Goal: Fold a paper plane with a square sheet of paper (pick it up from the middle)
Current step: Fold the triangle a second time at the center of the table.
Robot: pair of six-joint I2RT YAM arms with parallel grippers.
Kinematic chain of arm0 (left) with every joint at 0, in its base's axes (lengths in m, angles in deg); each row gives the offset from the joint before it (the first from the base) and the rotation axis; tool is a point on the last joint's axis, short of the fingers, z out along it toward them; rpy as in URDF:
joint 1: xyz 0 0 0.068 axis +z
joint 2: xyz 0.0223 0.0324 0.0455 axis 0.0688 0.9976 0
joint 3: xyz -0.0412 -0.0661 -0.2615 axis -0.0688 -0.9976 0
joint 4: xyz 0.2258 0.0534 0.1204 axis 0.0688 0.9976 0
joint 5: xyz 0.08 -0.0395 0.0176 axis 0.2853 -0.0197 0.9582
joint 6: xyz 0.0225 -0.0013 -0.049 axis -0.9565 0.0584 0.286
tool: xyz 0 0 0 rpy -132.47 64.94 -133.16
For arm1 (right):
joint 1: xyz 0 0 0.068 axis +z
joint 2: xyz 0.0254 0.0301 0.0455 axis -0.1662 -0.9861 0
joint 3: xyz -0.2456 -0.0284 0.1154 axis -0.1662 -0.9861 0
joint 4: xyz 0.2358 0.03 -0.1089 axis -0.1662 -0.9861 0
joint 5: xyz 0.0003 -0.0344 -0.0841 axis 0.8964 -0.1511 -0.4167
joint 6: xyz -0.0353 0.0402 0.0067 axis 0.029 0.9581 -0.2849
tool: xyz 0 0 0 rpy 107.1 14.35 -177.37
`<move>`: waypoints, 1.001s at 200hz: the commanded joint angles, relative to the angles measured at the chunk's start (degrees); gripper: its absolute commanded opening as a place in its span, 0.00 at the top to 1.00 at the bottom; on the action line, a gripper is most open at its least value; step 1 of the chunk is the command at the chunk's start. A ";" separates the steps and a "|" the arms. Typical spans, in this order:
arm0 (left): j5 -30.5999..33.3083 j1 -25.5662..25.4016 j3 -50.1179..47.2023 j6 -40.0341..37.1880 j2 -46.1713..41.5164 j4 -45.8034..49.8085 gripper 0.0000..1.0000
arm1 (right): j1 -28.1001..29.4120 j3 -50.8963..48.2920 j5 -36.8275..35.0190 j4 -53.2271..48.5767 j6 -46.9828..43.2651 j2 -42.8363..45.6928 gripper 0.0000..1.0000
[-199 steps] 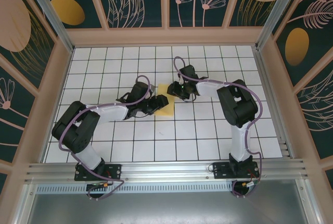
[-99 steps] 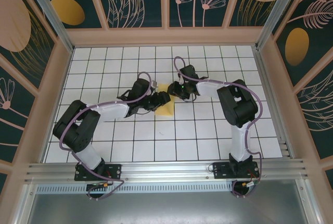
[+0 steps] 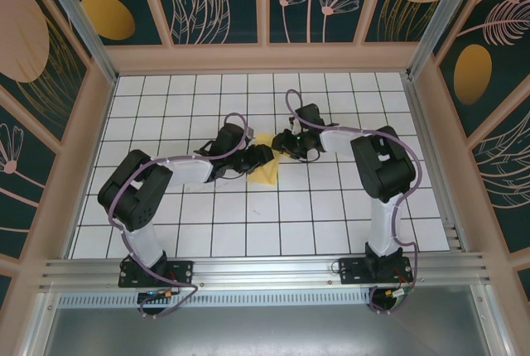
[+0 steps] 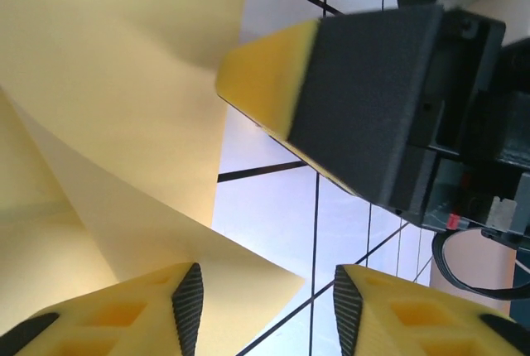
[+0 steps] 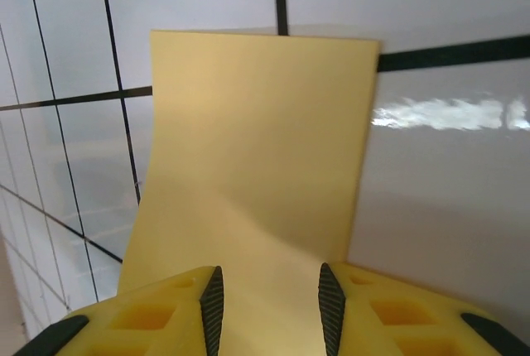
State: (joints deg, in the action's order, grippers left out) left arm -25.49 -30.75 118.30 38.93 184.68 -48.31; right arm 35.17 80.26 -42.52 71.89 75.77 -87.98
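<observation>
A white gridded desk [image 3: 331, 207] sits inside a booth of dark, leaf-patterned panels. The right fingers [image 5: 157, 319] stand partly apart and are not clamped. The square sheet of paper [image 5: 257, 149] runs into the gap between their black pads and spreads wider than that gap, its far part seeming to bow upward. The left fingers [image 4: 124, 323] are also apart, one over a creased layer of the sheet and the other over bare tile, with a pointed paper corner between them. The sheet lies mid-desk, between both sets of fingers. This looks like an early fold, with no dart formed yet. Next, I judge, one side must pin the paper while the other carries the raised part over and presses the crease
</observation>
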 commanded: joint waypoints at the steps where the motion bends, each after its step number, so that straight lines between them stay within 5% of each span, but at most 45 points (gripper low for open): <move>1: 1.02 0.28 0.81 -0.43 1.23 -0.86 0.60 | -1.14 -1.38 5.13 3.14 -0.88 5.04 0.64; 66: 1.57 0.21 0.74 -0.13 2.22 -0.95 0.76 | -1.85 -8.54 7.76 5.14 -2.92 11.94 0.67; 200: 1.77 0.22 1.26 0.16 2.55 -0.93 0.84 | 1.14 -11.53 11.37 4.88 -5.76 10.57 0.74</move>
State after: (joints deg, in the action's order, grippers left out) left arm -23.96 -30.75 118.30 39.02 186.56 -48.31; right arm 36.20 68.65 -32.77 75.98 71.10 -76.24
